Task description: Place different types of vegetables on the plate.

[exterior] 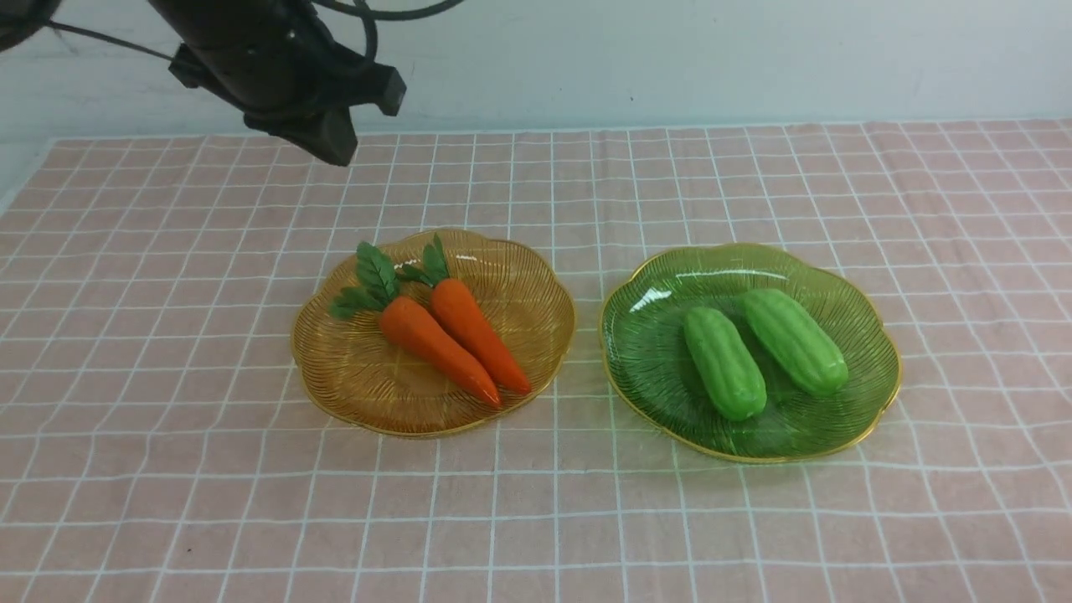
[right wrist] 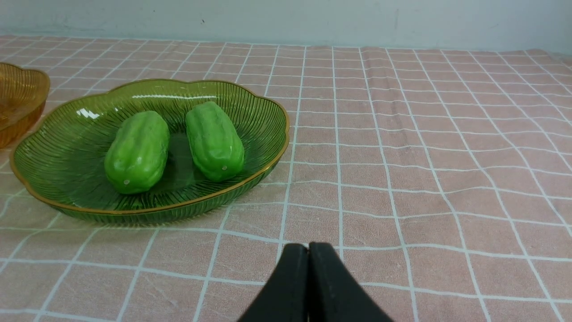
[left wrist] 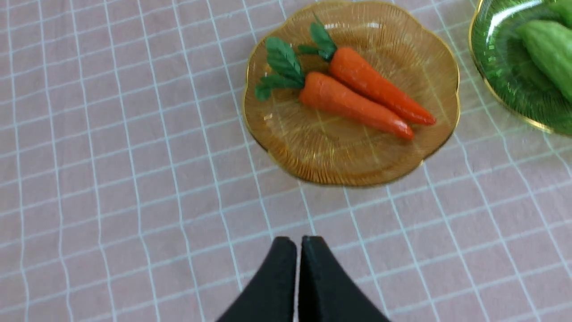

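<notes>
Two orange carrots (exterior: 456, 337) with green tops lie side by side on the amber plate (exterior: 352, 381). They also show in the left wrist view (left wrist: 357, 96). Two light green ridged gourds (exterior: 758, 352) lie on the green plate (exterior: 645, 352), and show in the right wrist view (right wrist: 176, 145) too. My left gripper (left wrist: 298, 243) is shut and empty, held high above the cloth at the far left, back from the amber plate (left wrist: 330, 156). My right gripper (right wrist: 308, 250) is shut and empty, low over the cloth near the green plate (right wrist: 58, 147). The right arm is out of the front view.
A pink cloth with a white grid (exterior: 536, 519) covers the table. A pale wall (exterior: 670, 59) runs along the far edge. The left arm's black body (exterior: 276, 67) hangs over the far left corner.
</notes>
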Robot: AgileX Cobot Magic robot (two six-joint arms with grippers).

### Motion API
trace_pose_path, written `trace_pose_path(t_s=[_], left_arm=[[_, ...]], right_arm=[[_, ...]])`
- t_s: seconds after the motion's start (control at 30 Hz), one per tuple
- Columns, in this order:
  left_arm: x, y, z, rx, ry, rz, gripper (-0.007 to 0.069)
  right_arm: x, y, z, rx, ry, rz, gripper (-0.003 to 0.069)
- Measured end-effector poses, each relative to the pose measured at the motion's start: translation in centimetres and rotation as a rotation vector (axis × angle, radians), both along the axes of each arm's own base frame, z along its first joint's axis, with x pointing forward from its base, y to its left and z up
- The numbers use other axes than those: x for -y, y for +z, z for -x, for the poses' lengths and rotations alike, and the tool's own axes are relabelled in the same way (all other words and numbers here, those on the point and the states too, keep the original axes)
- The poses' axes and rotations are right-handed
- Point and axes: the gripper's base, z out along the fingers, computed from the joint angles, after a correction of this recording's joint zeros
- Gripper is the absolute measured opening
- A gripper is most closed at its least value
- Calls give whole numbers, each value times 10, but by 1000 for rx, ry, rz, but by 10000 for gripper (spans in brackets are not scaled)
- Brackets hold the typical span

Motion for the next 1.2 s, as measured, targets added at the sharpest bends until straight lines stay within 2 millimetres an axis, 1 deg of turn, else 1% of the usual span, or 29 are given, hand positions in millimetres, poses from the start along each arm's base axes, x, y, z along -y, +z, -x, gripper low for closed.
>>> trace_pose_path(t_s=[0.1,0.13,0.23,0.27,0.3,0.4,0.53,0.57,0.67,0.73,0.83,0.9,1.0,1.2], left_arm=[[-8,-14,35,6,6,7,-3],[-10,-18,43,17,11,14,-3],[-16,-33,79,141,49,111,-3],[-16,-34,83,174,55,137,-3],[-18,-39,92,212,60,165,-3],[-20,-49,106,333,73,243,-3],[-23,-68,122,467,83,328,-3],[-24,-80,126,505,86,352,-3],[-25,-103,126,547,93,376,-3],[-24,-123,122,520,100,369,-3],[-23,-141,117,473,106,352,-3],[-23,-149,116,453,106,332,-3],[-25,-168,112,417,103,262,-3],[-27,-188,110,406,94,187,-3]], right_arm=[[0,0,0,0,0,0,-15],[0,0,0,0,0,0,-15],[0,0,0,0,0,0,-15],[0,0,0,0,0,0,-15],[0,0,0,0,0,0,-15],[0,0,0,0,0,0,-15],[0,0,0,0,0,0,-15],[0,0,0,0,0,0,-15],[0,0,0,0,0,0,-15],[0,0,0,0,0,0,-15],[0,0,0,0,0,0,-15],[0,0,0,0,0,0,-15],[0,0,0,0,0,0,-15],[0,0,0,0,0,0,-15]])
